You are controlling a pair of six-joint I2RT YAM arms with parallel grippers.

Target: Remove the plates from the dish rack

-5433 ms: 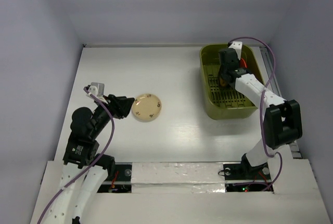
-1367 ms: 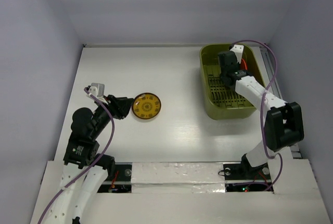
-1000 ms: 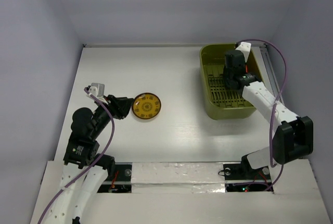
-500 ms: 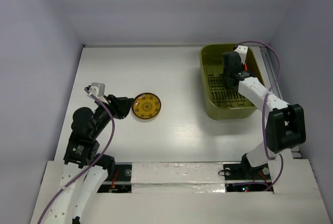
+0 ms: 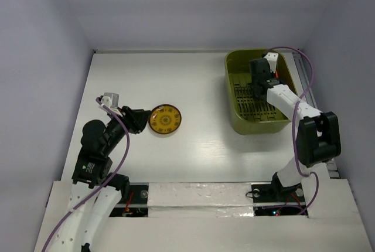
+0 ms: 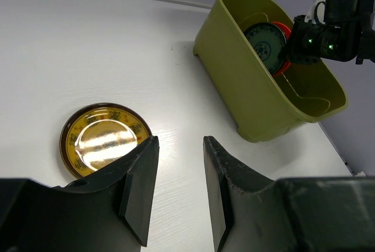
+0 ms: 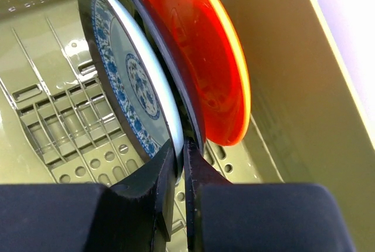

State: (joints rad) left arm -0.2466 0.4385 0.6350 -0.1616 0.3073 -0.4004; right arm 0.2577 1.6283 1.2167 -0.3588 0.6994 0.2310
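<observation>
The olive-green dish rack (image 5: 228,88) (image 6: 234,70) (image 7: 293,76) stands at the back right. Three plates stand on edge inside it. One is a black plate (image 7: 129,76) (image 6: 266,38) with a blue-patterned face. Behind it lean another dark plate and a plain orange-red plate (image 7: 199,47) (image 6: 285,29). My right gripper (image 7: 180,143) (image 5: 256,82) reaches down into the rack, its jaws pinched on the black plate's lower rim. A yellow-orange patterned plate (image 5: 165,119) (image 6: 105,139) lies flat on the table at left. My left gripper (image 6: 180,140) (image 5: 139,120) hovers open just beside it, holding nothing.
The white table (image 5: 199,88) is boxed in by pale walls on three sides. The right arm's purple cable (image 5: 304,70) loops over the rack's far right corner. The rack's slotted floor (image 7: 64,117) shows to the left of the plates.
My right gripper's jaws have closed onto the black plate's rim inside the rack. The left arm and the yellow-orange plate have stayed still.
</observation>
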